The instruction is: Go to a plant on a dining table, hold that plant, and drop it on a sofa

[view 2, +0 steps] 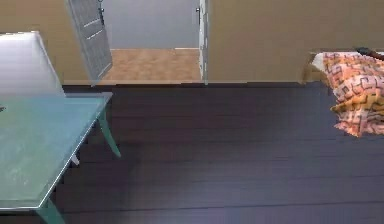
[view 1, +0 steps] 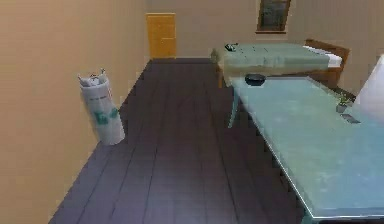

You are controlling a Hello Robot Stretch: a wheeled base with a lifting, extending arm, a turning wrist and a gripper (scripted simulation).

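Note:
A long pale teal dining table (view 1: 320,150) runs along the forward view's right, from the middle distance to the bottom edge. Near its far right edge stands a small green leafy thing (view 1: 345,100), seemingly a potted plant, close to a white chair (view 1: 373,88). A dark bowl (view 1: 255,78) sits at the table's far end. The same teal table (view 2: 40,140) fills the arm side view's lower left, with a white chair (view 2: 25,62) behind it.
A white bin with a green mark (view 1: 102,108) stands against the left wall. A bed with an olive cover (view 1: 275,58) and an orange door (view 1: 161,35) lie at the back. In the arm side view, a doorway (view 2: 150,60) opens ahead, with an orange patterned cloth (view 2: 355,90) at right. Dark floor lies between.

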